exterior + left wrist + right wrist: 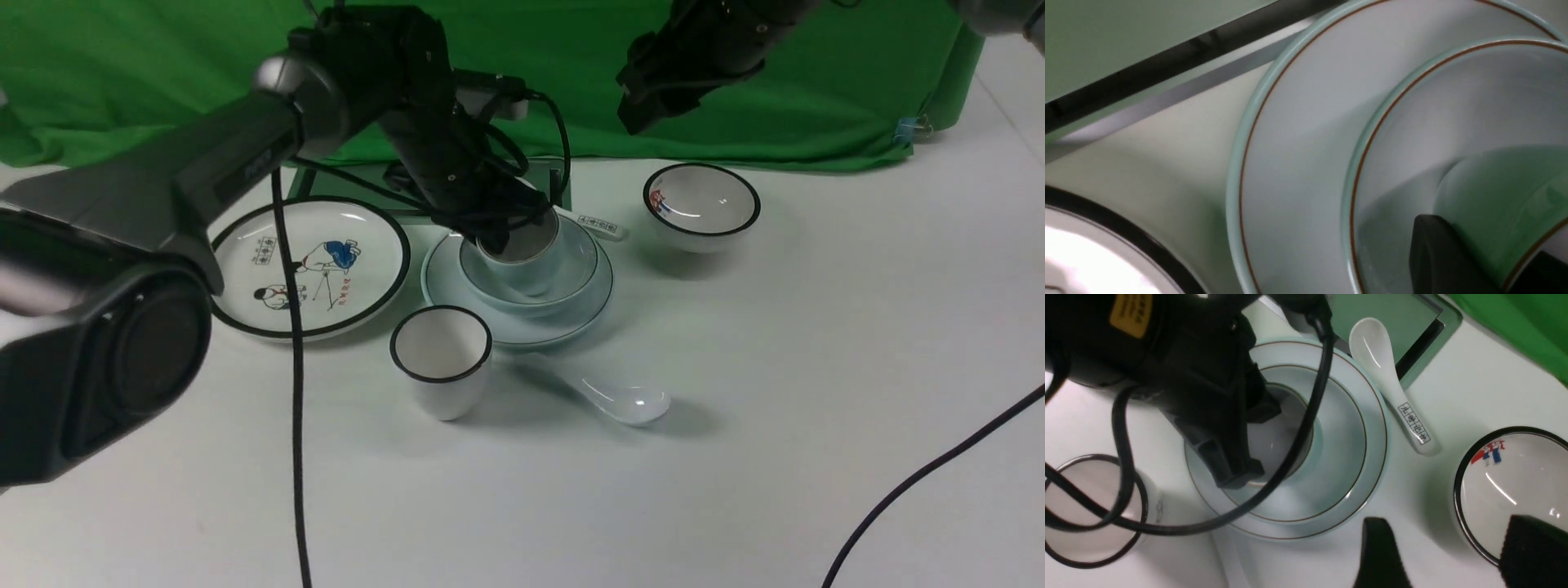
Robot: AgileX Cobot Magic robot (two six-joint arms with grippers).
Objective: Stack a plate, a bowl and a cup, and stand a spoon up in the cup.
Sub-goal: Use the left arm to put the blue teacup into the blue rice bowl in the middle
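Front view: L gripper (pixel 504 238) is pinched on the rim of the cup (pixel 535 265). The cup sits inside the bowl (pixel 581 278), and the bowl is on the plate (pixel 522 331), mid-table (pixel 735 490). The spoon (pixel 624 402) lies flat at 5 o'clock from the plate, near but apart.

L wrist view: a dark finger pad (pixel 1441 253) presses the cup's outer wall, within the bowl.

R wrist view: R gripper (pixel 1453 555) hangs above the table beside the plate, jaws wide, empty.

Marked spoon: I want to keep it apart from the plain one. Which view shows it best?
Right wrist view: the whole marked spoon shows, print up. Front view gives only its handle end past the plate; left wrist view, nothing.
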